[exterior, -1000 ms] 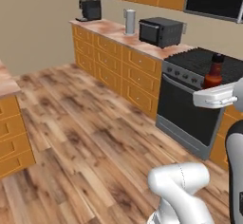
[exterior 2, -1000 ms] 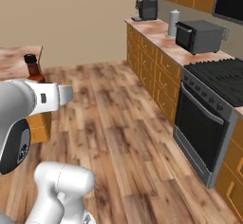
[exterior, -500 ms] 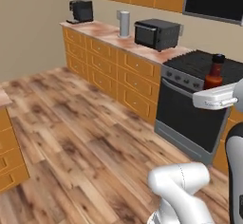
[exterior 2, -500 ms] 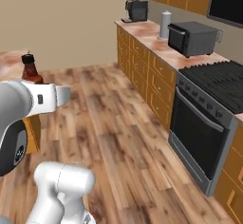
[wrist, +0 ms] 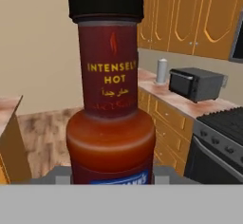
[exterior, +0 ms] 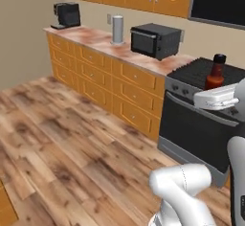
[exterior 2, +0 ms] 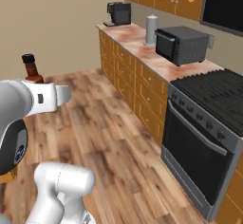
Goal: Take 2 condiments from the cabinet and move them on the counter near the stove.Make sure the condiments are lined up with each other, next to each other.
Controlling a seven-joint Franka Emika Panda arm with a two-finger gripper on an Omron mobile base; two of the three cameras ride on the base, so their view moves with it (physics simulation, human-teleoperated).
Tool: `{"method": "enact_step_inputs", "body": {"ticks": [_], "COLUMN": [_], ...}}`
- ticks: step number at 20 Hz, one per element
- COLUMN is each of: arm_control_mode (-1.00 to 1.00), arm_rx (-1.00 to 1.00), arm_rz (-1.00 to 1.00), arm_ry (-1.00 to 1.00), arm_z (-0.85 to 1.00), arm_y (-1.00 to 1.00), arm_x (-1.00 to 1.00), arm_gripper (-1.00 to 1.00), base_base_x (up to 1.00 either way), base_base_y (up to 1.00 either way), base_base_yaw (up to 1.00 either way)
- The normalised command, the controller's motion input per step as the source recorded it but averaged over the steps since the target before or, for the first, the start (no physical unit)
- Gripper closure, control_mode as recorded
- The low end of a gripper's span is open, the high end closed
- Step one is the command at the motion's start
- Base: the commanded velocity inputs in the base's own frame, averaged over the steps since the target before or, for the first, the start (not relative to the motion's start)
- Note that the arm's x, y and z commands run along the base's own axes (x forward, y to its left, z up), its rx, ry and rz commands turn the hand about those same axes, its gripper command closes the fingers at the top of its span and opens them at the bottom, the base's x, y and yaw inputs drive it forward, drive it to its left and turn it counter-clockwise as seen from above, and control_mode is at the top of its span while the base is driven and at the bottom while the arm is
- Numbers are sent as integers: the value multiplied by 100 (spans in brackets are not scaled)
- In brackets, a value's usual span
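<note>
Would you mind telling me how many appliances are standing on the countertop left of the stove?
3. A black coffee machine at the far end, a tall grey cylinder midway, and a dark microwave nearest the stove. None looks hidden, and the countertop's near end is in frame.

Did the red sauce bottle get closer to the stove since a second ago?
Yes. The red sauce bottle sits in the gripper at the same spot in the left base view, while the stove and counter slid across: the base drove, carrying it along.
</note>
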Motion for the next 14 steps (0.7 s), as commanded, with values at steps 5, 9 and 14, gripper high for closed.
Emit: {"method": "enact_step_inputs", "body": {"ticks": [5,9,14], "arm_control_mode": [100,100,100], "arm_rx": [0,0,0], "arm_rz": [0,0,0], "arm_ry": [0,0,0], "arm_z": [0,0,0], "arm_y": [0,0,0], "arm_x": [0,0,0], "arm_gripper": [100,100,100], "base_base_x": [87,73,53], "base_base_y": [0,-4,-13], "base_base_yaw": [-27,-34,-40]}}
